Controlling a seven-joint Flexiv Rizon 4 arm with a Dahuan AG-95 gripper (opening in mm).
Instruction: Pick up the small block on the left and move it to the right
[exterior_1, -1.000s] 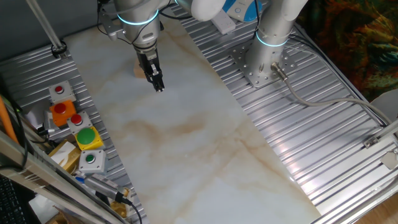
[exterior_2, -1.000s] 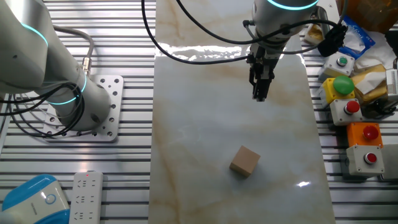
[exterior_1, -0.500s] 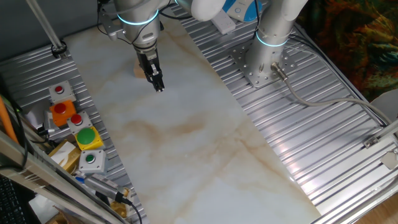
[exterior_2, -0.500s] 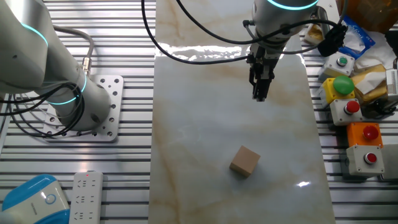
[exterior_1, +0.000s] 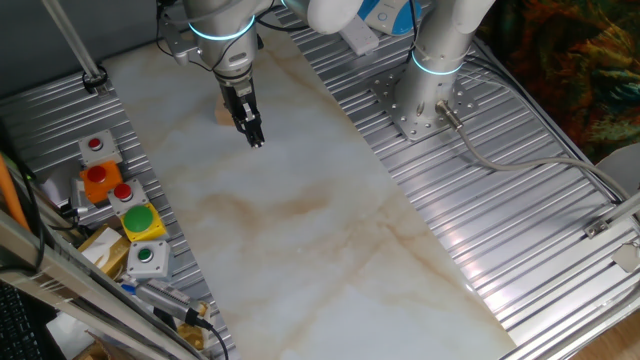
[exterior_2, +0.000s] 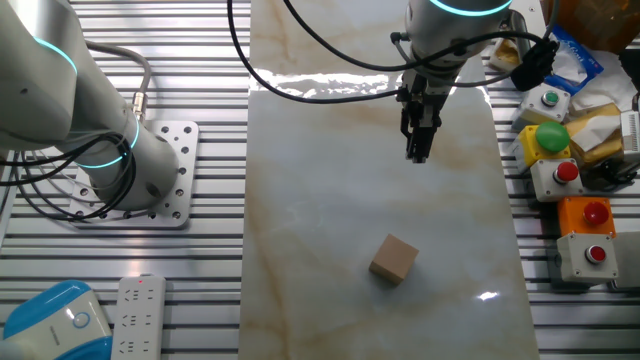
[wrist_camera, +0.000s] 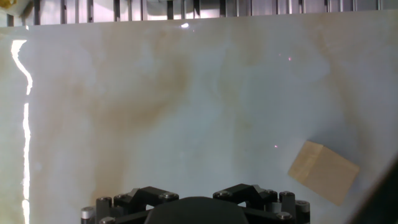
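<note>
Basically block (exterior_2: 394, 259) sits alone on the marble slab (exterior_2: 320, 200), rotated off-square, well apart from the gripper (exterior_2: 418, 155), at about 7 o'clock from it in the other fixed view, 4 o'clock in the hand view. Looks light, rigid, plain-faced wood; likely best pinched across two opposite flat sides after turning the wrist. Fingers look pressed together, holding nothing. Plenty of bare slab around; button boxes (exterior_2: 560, 150) line the 3 o'clock edge.
</note>
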